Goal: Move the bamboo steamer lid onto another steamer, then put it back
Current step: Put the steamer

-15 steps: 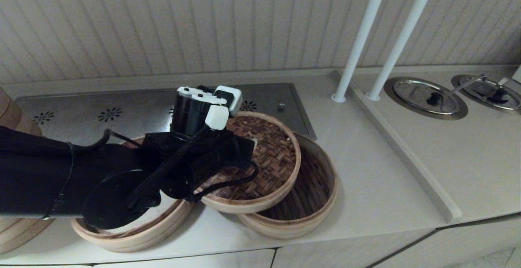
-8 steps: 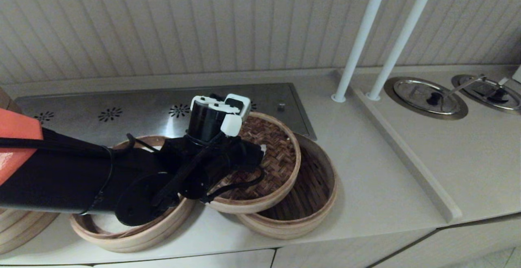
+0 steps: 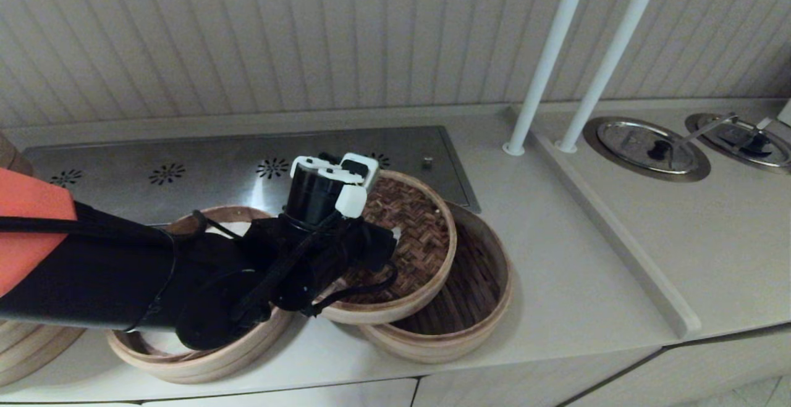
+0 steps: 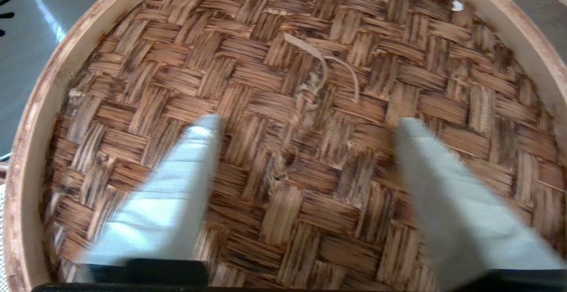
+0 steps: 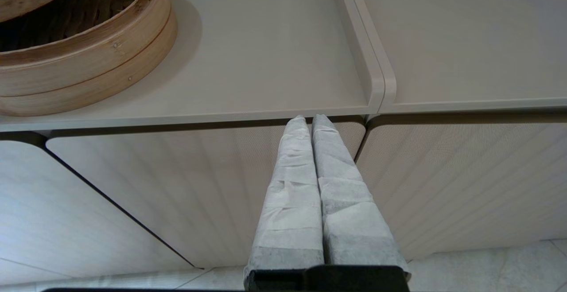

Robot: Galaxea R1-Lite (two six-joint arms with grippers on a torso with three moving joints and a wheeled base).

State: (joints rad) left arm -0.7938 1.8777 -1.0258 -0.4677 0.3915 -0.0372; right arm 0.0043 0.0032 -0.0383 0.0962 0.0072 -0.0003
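The bamboo steamer lid (image 3: pixel 415 225), with its brown herringbone weave and pale rim, lies tilted across the far-left rim of the other steamer (image 3: pixel 446 342), whose dark slats show to its right. My left gripper (image 4: pixel 308 120) hovers open just above the lid's (image 4: pixel 248 68) middle. Its white fingers (image 4: pixel 177 181) stand well apart on either side of the frayed woven loop (image 4: pixel 316 68) and hold nothing. In the head view the black left arm covers the lid's left part. My right gripper (image 5: pixel 308 117) is shut and empty, parked below the counter's front edge, with that steamer's wall (image 5: pixel 88 70) off to one side.
A steamer with a whitish inside (image 3: pixel 204 367) sits under the left arm. A tall stack of steamers (image 3: pixel 25 345) stands at the far left. Behind lie a steel plate with flower-shaped holes (image 3: pixel 185 172), two white poles (image 3: pixel 544 61), a raised ledge (image 3: pixel 624 240) and two round metal covers (image 3: pixel 646 147).
My left arm has moved right and sunk lower over the lid's middle. The lid and both steamers have stayed in place.
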